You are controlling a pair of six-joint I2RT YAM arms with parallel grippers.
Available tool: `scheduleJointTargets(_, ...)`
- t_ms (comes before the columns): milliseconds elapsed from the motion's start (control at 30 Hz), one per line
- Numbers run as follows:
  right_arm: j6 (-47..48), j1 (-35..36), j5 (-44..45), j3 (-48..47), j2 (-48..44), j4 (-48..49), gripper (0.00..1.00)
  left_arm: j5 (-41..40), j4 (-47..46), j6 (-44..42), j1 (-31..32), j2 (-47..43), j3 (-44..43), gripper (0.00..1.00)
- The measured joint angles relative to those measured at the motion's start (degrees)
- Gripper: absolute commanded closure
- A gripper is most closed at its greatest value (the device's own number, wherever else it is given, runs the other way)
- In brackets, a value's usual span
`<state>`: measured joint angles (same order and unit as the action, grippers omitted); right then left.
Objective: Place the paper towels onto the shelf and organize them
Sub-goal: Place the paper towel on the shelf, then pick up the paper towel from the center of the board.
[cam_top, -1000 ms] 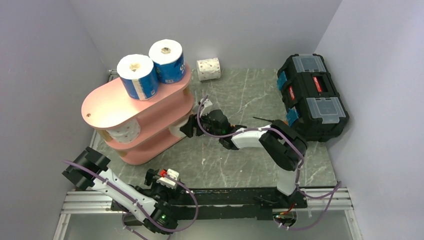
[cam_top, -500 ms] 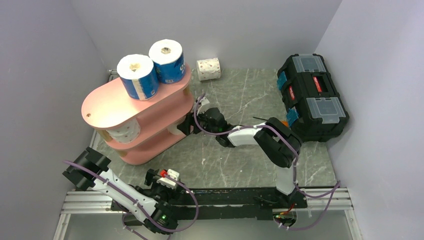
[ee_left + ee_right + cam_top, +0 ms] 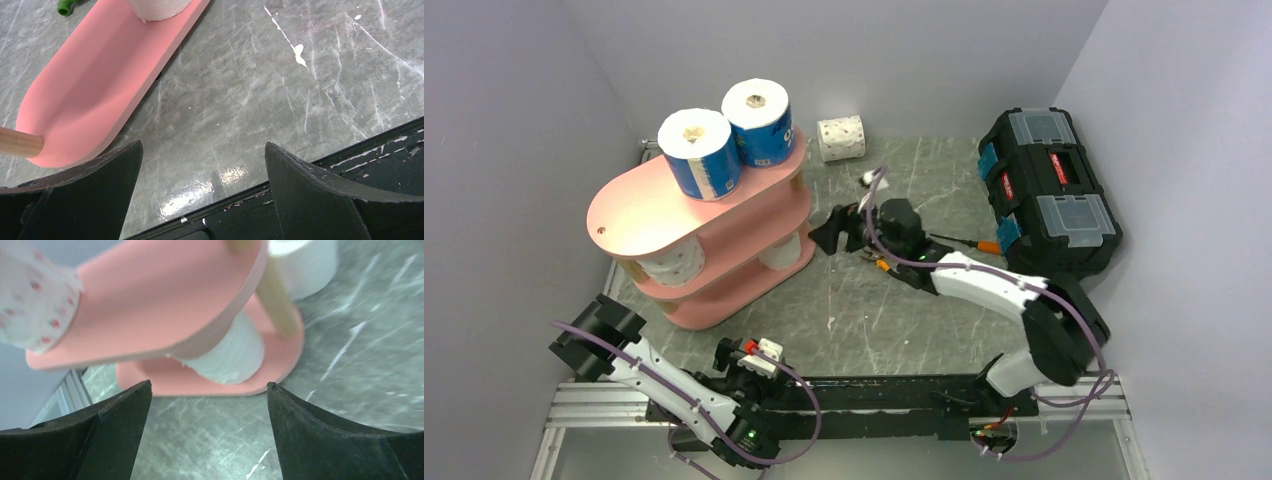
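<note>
The pink shelf (image 3: 639, 205) stands at the left. Two blue-wrapped paper towels (image 3: 699, 150) (image 3: 759, 120) stand on its top board. A speckled roll (image 3: 672, 262) sits on the middle board, and a white roll (image 3: 782, 250) at the bottom board's right end. Another speckled roll (image 3: 841, 138) lies on the table at the back. My right gripper (image 3: 829, 235) hangs open and empty just right of the shelf. In its wrist view the white roll (image 3: 230, 355) rests on the bottom board (image 3: 165, 377), ahead of the gripper (image 3: 209, 390). My left gripper (image 3: 202, 150) is open and empty over the table's near edge.
A black toolbox (image 3: 1049, 195) stands at the right, with an orange-handled tool (image 3: 969, 243) lying on the table beside it. A wooden post (image 3: 277, 300) rises by the white roll. A small green object (image 3: 65, 6) lies past the shelf's bottom board (image 3: 85, 85).
My right gripper has let go of the white roll on the bottom board, opened wider and drawn back to the right. The left arm has not moved.
</note>
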<state>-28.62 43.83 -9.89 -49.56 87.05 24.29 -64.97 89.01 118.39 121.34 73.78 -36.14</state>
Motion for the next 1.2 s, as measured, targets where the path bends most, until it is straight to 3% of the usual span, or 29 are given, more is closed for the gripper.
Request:
scheduleJointTargets(267, -2.3, -7.6, 7.2, -3.9, -7.1, -10.6, 0.14, -0.4, 0.0, 0.0, 0.0, 0.0, -0.2, 0.01)
scheduleJointTargets(500, -5.1, -8.1, 8.6, 3.1, -12.1, -12.6, 0.14, -3.7, -0.2, 0.0, 0.0, 2.1, -7.2, 0.01)
scheduleJointTargets(700, -5.4, -8.1, 8.8, 7.2, -17.3, -13.5, 0.14, -5.4, 0.0, -0.5, -0.8, -7.6, -6.4, 0.01)
scheduleJointTargets(800, -4.7, -8.1, 9.6, 9.2, -19.9, -13.0, 0.14, -5.7, 0.2, -4.8, -4.4, -13.0, -7.1, 0.01)
scheduleJointTargets(1000, -1.7, -8.1, 8.7, 9.2, -17.5, -5.6, 0.14, -7.0, 0.3, -13.2, -9.0, -14.9, -11.6, 0.01)
scheduleJointTargets(1200, 2.2, -6.7, 7.3, 4.3, -6.9, 2.4, 0.15, -7.3, 0.2, -15.8, -9.5, -13.5, -12.1, 0.01)
